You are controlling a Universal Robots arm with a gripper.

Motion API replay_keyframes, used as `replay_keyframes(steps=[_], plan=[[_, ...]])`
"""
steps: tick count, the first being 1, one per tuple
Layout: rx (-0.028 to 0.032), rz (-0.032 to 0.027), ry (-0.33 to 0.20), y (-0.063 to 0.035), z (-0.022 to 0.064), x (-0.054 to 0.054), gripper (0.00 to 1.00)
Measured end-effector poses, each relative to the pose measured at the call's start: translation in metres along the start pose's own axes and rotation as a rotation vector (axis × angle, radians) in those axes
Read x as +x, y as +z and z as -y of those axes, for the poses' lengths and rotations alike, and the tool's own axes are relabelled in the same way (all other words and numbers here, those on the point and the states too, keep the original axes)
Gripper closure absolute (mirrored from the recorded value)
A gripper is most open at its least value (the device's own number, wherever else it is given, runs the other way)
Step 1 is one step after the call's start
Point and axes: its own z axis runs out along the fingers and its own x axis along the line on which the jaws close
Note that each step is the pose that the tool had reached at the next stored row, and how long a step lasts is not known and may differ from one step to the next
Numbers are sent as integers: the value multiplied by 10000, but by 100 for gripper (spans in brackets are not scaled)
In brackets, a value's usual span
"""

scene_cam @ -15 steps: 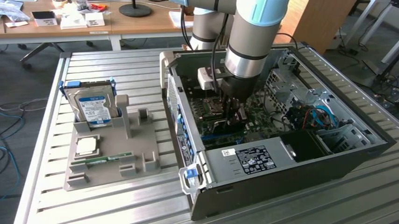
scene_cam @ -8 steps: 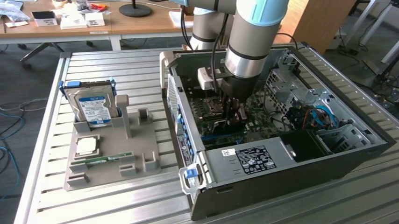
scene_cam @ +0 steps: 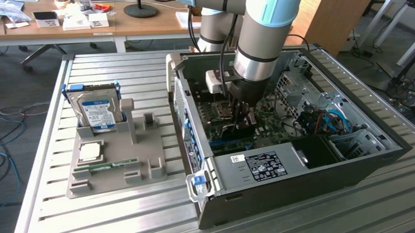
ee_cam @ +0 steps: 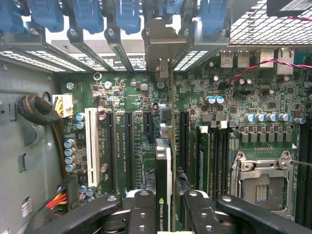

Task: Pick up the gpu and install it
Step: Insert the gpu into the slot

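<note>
Here, card axis: the thin green-edged gpu card with its dark face and silver metal end bracket (ee_cam: 164, 161) stands on edge, its long axis running from between the fingers toward the rear slot openings of the case; the bracket end (ee_cam: 162, 58) points at the row of blue slot clips.
Card look: seen edge-on in the wrist view, a narrow dark strip with a pale side face, a green logo printed near the gripped end, and a flat grey bracket plate at the far end.
Card place: over the green motherboard (ee_cam: 234, 97), in line with the black expansion slots, between the white slot (ee_cam: 91, 146) and the silver processor socket (ee_cam: 263, 180). Whether it is fully seated cannot be told.
Card versus gripper: the card's near end sits between the fingers of the black two-finger gripper (ee_cam: 165, 209), at the lower middle of the wrist view.
Gripper state: the fingers (ee_cam: 141, 209) flank the card closely on both sides; whether they are pressing on it cannot be told.
Exterior view: the gripper (scene_cam: 241, 121) reaches down into the open dark grey computer case (scene_cam: 363, 155) at frame centre.
</note>
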Motion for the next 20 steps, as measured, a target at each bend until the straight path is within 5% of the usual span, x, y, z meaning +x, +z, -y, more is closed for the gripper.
replay_keyframes(steps=[20], plan=[[2,-2,43,17,-9,0,74]])
